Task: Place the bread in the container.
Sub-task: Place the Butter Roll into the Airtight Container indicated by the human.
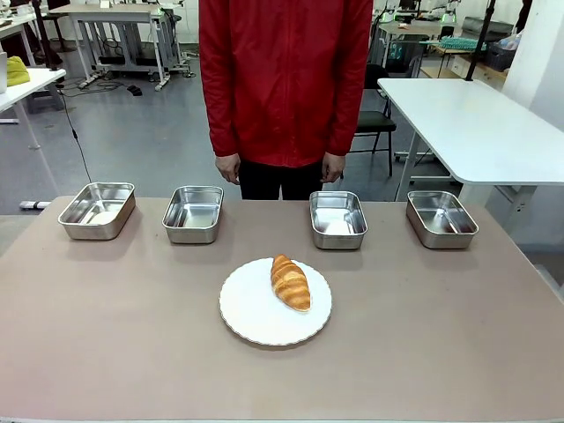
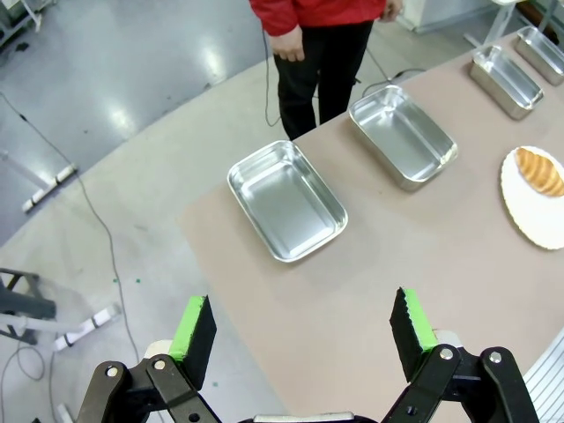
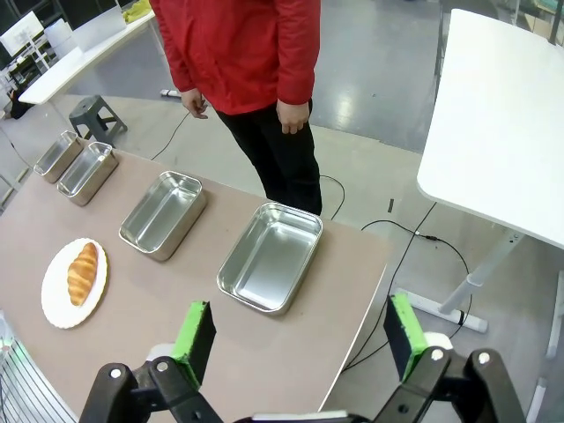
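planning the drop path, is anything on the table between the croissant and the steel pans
Nothing visible. The croissant lies on the white plate, and only bare table separates it from the row of pans at the far side.

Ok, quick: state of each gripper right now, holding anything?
Left gripper: open, holding nothing.
Right gripper: open, holding nothing.
The golden-brown croissant lies on the round white plate.
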`<state>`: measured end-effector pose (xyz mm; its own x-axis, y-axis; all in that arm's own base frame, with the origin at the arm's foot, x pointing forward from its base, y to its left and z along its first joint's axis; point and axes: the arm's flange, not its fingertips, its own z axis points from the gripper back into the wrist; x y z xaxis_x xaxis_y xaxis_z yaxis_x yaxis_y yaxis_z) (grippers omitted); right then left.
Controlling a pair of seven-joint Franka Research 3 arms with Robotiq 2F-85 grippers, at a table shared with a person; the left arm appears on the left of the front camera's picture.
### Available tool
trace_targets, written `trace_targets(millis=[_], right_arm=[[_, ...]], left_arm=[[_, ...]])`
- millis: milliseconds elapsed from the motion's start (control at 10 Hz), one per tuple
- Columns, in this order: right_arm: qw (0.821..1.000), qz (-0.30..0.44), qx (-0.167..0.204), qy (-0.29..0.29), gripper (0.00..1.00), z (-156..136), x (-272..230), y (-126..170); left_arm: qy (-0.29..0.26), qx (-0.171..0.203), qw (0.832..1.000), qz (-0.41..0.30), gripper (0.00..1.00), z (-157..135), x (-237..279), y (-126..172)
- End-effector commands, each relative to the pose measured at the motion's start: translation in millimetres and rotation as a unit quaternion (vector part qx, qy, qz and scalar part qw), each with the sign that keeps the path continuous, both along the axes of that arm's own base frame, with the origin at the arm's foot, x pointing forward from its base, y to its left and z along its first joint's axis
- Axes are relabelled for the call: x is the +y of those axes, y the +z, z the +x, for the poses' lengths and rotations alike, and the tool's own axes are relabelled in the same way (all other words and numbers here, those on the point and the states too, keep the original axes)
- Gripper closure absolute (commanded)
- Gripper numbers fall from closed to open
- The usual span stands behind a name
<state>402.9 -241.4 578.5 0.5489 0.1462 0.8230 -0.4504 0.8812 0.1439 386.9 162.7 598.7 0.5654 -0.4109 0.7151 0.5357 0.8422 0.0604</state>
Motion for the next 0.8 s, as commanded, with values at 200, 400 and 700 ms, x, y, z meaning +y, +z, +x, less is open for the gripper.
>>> trace_targets(millis=[200,400,700], right_arm=[[1.0,-0.002,-0.002,0.001,0.0,0.2,0.0,1.9],[1.0,-0.002,-0.002,0.001,0.0,0.2,0.0,1.9],[1.0,-0.002,-0.002,0.001,0.0,0.2,0.0,1.9]], left_arm=[[-0.002,-0.002,1.0,0.0,0.0,-0.9,0.8,0.0],[-0.002,-0.002,1.0,0.0,0.0,-0.9,0.8,0.0],[-0.002,-0.002,1.0,0.0,0.0,-0.9,0.8,0.0]])
